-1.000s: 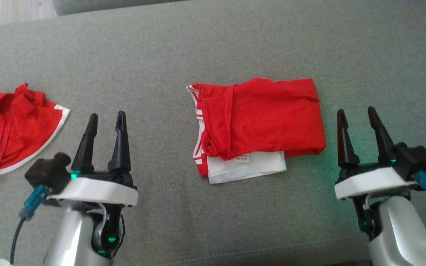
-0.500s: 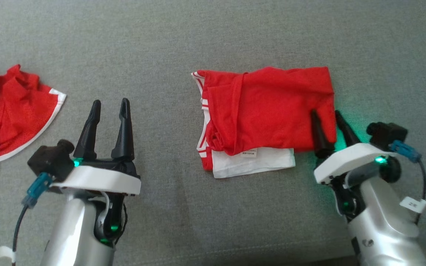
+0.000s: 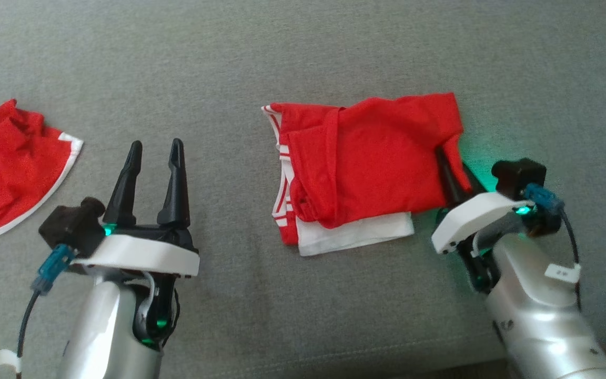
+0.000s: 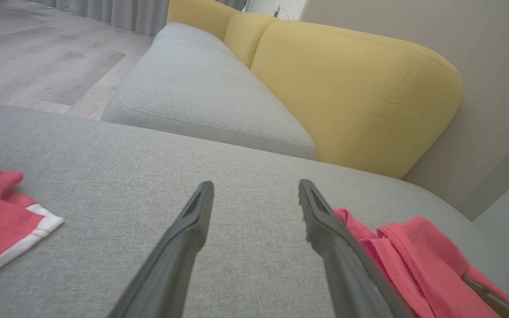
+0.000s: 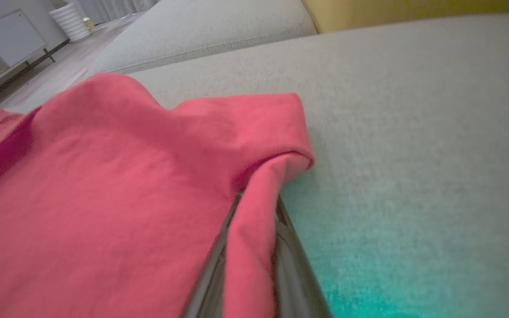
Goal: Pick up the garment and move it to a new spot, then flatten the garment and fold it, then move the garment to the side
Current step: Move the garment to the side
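now the folded red garment (image 3: 371,158) lies near the middle of the grey sofa seat (image 3: 303,52), its right edge pinched in the closed right pincer (image 3: 451,168). left pincer (image 3: 156,143) gapes open toward the seat's far side.

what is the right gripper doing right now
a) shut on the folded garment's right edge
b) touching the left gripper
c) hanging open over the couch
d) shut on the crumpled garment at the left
a: the right gripper pinches a fold of cloth at the right edge of the folded garment.
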You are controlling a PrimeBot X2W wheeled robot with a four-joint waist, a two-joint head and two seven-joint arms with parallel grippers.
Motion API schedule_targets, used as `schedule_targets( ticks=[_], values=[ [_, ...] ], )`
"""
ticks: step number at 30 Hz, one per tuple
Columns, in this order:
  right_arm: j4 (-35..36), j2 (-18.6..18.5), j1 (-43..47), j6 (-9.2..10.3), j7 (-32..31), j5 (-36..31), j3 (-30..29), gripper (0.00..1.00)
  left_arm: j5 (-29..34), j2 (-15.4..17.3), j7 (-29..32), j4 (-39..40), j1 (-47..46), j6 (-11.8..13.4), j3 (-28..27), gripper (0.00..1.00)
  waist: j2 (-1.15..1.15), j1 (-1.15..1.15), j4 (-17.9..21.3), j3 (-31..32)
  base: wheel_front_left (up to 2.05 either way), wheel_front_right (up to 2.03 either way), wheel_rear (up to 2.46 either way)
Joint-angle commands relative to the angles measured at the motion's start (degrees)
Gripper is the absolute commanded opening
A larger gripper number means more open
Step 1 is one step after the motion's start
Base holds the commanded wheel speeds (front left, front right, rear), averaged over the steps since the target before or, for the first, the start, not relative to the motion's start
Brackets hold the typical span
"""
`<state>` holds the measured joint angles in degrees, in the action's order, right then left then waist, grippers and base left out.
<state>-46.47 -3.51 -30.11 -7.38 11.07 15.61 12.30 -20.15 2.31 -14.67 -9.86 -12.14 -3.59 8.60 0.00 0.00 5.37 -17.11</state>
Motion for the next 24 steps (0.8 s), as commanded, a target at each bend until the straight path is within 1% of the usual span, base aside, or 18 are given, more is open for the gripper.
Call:
schedule_targets(
  ticks=[1,4,7,11,15,18,20,24],
  values=[
    [1.4,-0.6,-1.7,-0.11,0.9,-0.8,0.5,0.00,0.8,0.6,-0.3,1.8,-2.1,-0.4,-1.8,1.00,0.00,0.00,0.2,0.0,0.00,0.00,0.00],
    [2.7,-3.7,-3.1,-0.11,1.4,-5.2,-0.2,0.00,0.8,0.6,-0.3,2.0,-2.0,-0.3,-2.0,1.00,0.00,0.00,1.1,-0.1,0.00,0.00,0.00],
    [5.1,-8.3,-4.0,-0.11,1.3,-8.0,-0.4,0.00,0.9,0.6,-0.3,2.1,-2.1,-0.4,-2.2,1.00,0.00,0.00,1.9,-0.7,0.00,0.00,0.00],
    [7.7,-15.7,-4.5,-0.11,-0.3,-8.4,-1.3,0.00,1.3,0.6,-0.3,2.2,-2.7,-0.7,-2.4,1.00,0.00,0.00,2.8,-2.0,0.00,0.00,0.00],
    [8.1,-22.3,-4.8,-0.11,-2.1,-7.6,-3.7,0.00,1.8,0.6,-0.3,2.2,-3.6,-1.0,-2.5,1.00,0.00,0.00,3.4,-3.6,0.00,0.00,0.00],
    [7.7,-25.3,-5.4,-0.11,-3.0,-7.1,-6.6,0.00,2.3,0.6,-0.3,2.1,-4.3,-1.3,-2.7,1.00,0.00,0.00,3.8,-4.7,0.00,0.00,0.00],
    [7.2,-26.5,-6.0,-0.11,-3.5,-7.4,-9.0,0.00,2.7,0.6,-0.3,2.1,-4.7,-1.5,-2.9,1.00,0.00,0.00,4.0,-5.4,0.00,0.00,0.00],
    [6.5,-26.9,-7.2,-0.11,-3.6,-9.0,-13.3,0.00,3.3,0.6,-0.3,2.1,-5.4,-1.9,-3.2,1.00,0.00,0.00,4.4,-6.5,0.00,0.00,0.00]
  ],
)
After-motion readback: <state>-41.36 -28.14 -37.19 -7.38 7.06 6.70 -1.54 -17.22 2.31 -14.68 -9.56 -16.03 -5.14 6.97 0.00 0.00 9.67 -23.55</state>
